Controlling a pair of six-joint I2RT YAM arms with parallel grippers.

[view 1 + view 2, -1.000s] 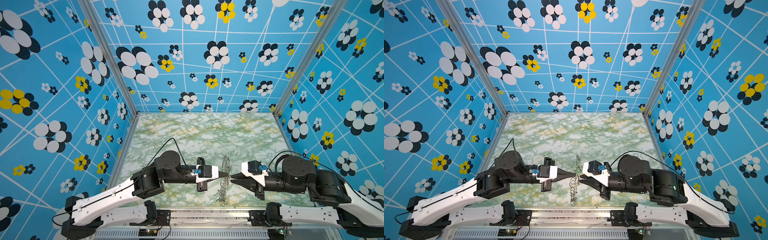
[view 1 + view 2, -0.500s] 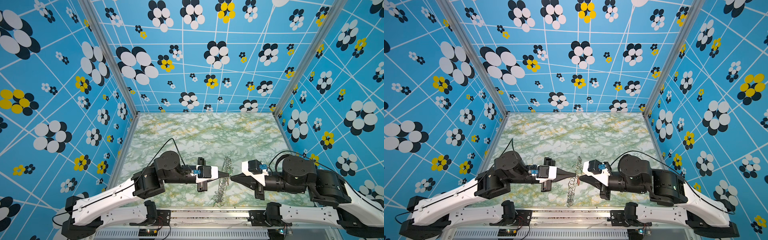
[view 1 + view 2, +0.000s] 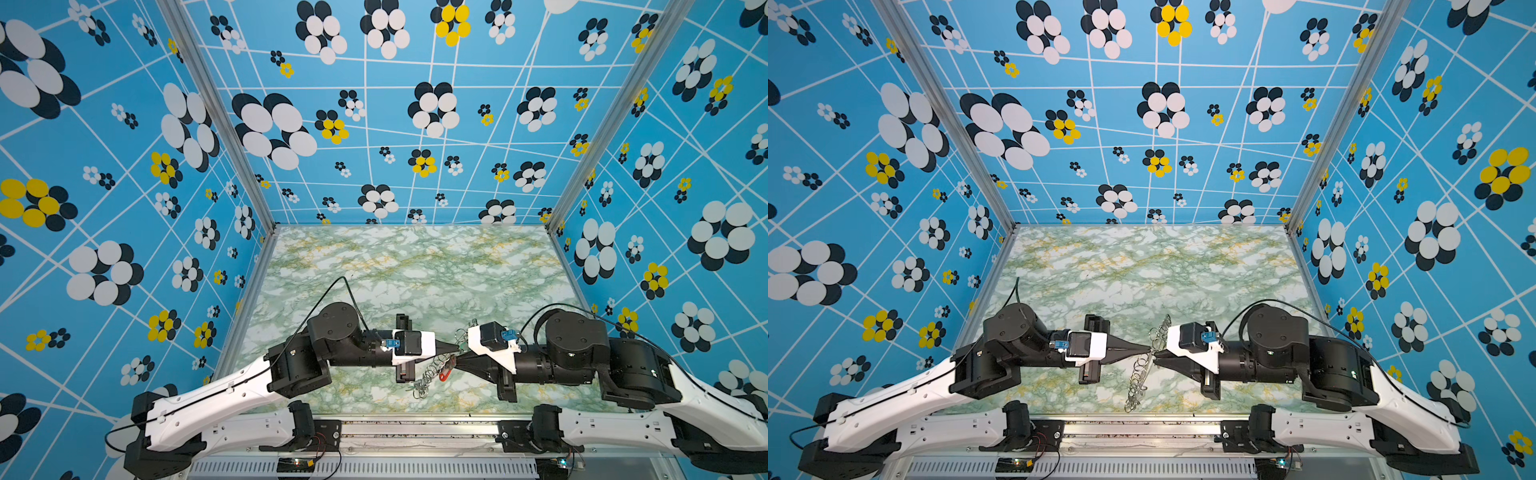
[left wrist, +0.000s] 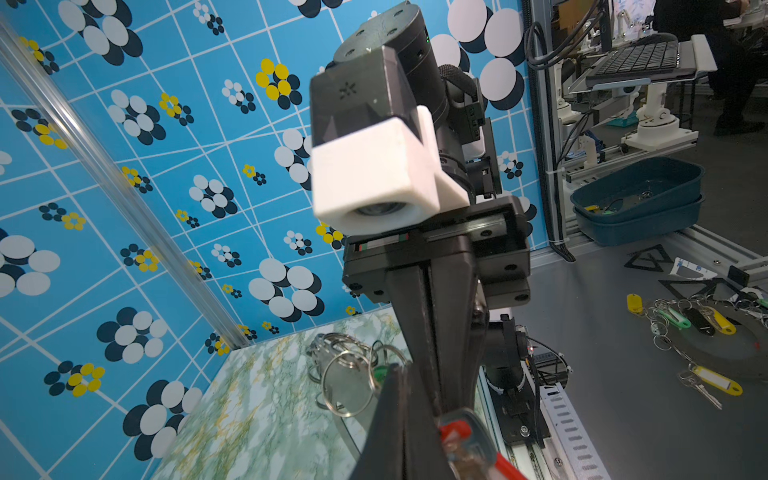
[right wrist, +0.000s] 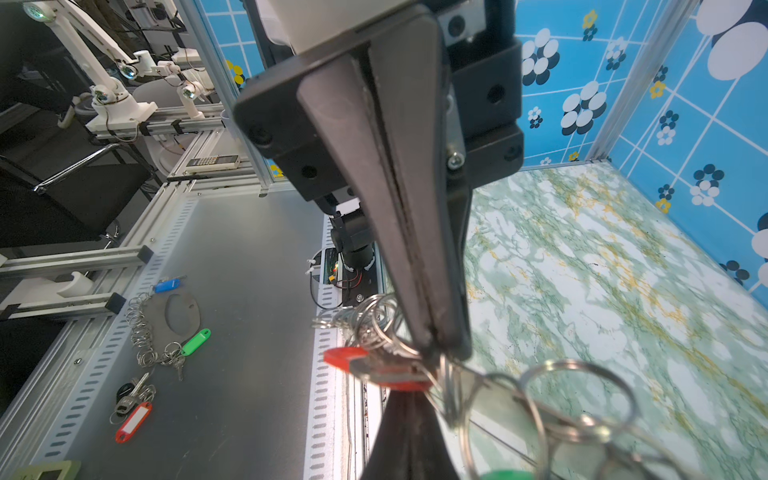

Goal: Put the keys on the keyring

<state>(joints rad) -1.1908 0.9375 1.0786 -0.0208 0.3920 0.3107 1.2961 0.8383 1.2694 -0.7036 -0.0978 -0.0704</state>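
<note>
Since both arms meet tip to tip over the near middle of the green marble table (image 3: 415,266), you get little room to read the pinch.

Left gripper (image 3: 453,348): jaws fully together, tips pinched on a wire ring of the keyring (image 3: 427,376). Right gripper (image 3: 461,360): jaws together too, clamped at the red-tagged key (image 3: 444,372) as far as the wrist views show. The two sets of tips nearly touch.

Keyring: in both top views you only get its row of rings. The grey plate is hard to make out. Its long axis runs far to near and crosses the left-right line of the grippers roughly square. The near end leans slightly left toward the front rail (image 3: 415,428). The far end sits just past the tips, and most of the row lies on their near side. You can't tell if the near end touches the table.

Red-tagged key: its oblong tag lies just beside the tips on the near side, between the ring row and the right fingers, with its long axis angled near-left.

Green tag (image 4: 380,372): in among the rings, right by your left fingertips.
</note>
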